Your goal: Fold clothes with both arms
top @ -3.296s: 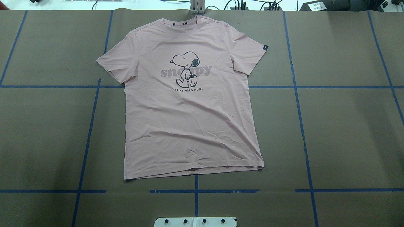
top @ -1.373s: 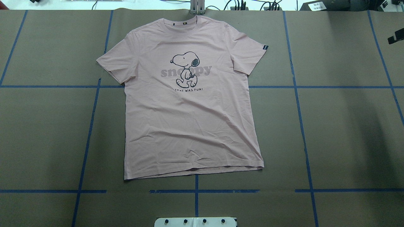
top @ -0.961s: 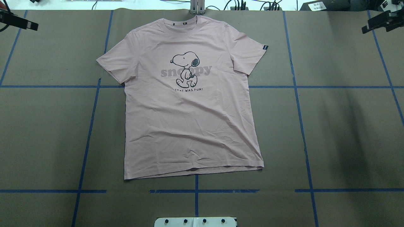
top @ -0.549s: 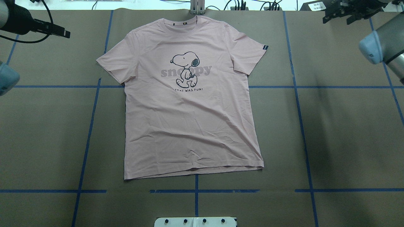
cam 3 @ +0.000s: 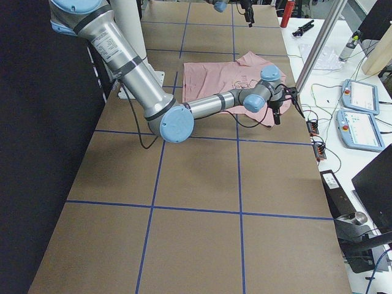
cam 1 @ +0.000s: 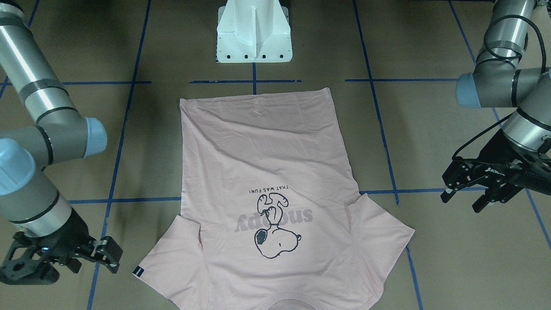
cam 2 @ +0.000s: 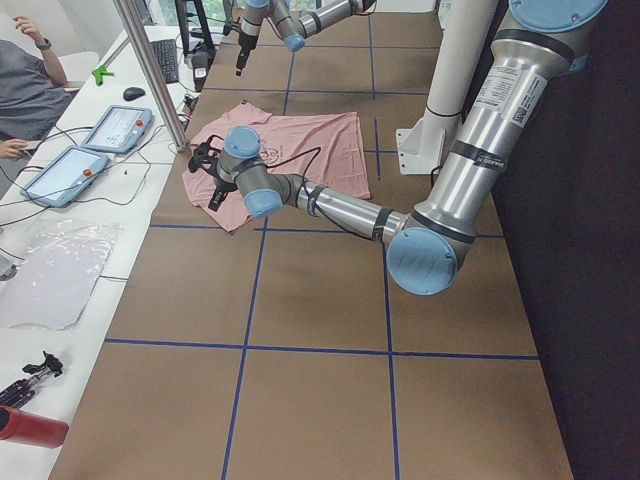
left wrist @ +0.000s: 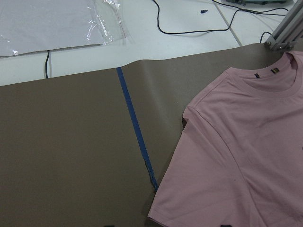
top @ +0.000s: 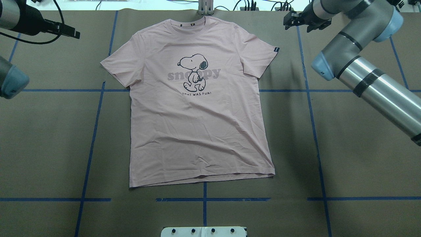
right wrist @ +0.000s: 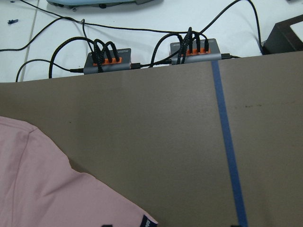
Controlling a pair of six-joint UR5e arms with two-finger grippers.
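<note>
The pale pink T-shirt (top: pixel 197 131) lies flat and face up on the brown table, its collar at the far edge and the cartoon dog (top: pixel 194 72) on its chest. Its black sleeve tag (top: pixel 276 50) shows on the view's right sleeve. My left gripper (top: pixel 75 33) hovers open beyond the far left sleeve, apart from the cloth; in the front-facing view it is the right-hand gripper (cam 1: pixel 462 200). My right gripper (top: pixel 297 23) hovers open just past the tagged sleeve, seen there as the left-hand gripper (cam 1: pixel 69 267). Both wrist views show the shirt (left wrist: pixel 236 156) (right wrist: pixel 47 189) below, untouched.
A white pedestal (cam 1: pixel 254 34) stands at the near edge behind the shirt's hem. Blue tape lines (top: pixel 95 131) grid the table. An aluminium post (top: pixel 205 6), cable hubs (right wrist: pixel 151 54) and tablets (cam 2: pixel 85 150) lie along the far edge. A person (cam 2: pixel 25 90) sits there.
Both arms have swung in from the table's sides toward the shirt's far sleeves; the right gripper has come furthest inward. The shirt has not moved.
</note>
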